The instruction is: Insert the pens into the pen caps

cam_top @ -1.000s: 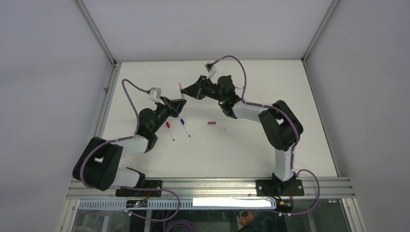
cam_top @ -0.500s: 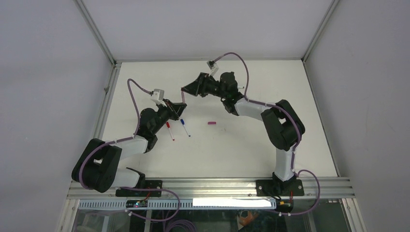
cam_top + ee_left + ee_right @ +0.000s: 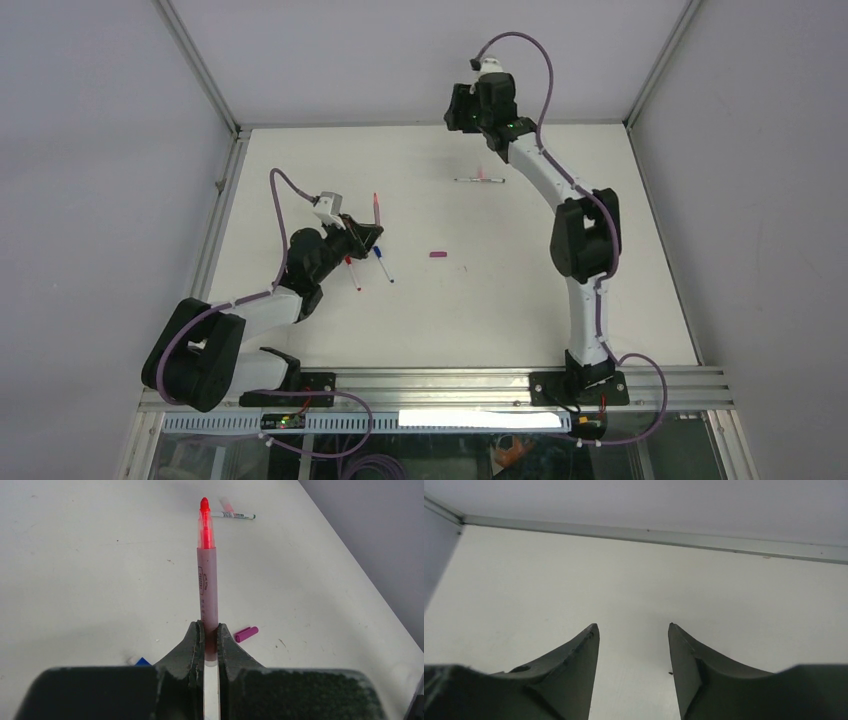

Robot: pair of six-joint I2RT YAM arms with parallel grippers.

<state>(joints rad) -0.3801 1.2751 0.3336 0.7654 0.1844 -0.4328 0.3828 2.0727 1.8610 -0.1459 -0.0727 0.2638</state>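
My left gripper (image 3: 210,630) is shut on the lower end of a pink-barrelled pen (image 3: 207,580), whose bare red tip (image 3: 205,527) points away from me. In the top view this pen (image 3: 376,206) sticks out of the left gripper (image 3: 366,234) left of the table's middle. A red-ended pen (image 3: 351,271) and a blue-ended pen (image 3: 383,265) lie on the table just by that gripper. A loose magenta cap (image 3: 437,255) (image 3: 246,634) lies to the right. Another pen (image 3: 478,180) (image 3: 233,515) lies far back with a pale pink cap (image 3: 227,504) beside it. My right gripper (image 3: 633,626) stands open and empty.
The right arm (image 3: 485,105) is raised high over the table's back edge, and its view shows bare white table and the metal rail (image 3: 649,536) along the back wall. Grey walls close in both sides.
The right gripper has opened, left the tip of the pen held by the left gripper and swung up to the back. The left gripper has drawn slightly nearer, still holding the pen.
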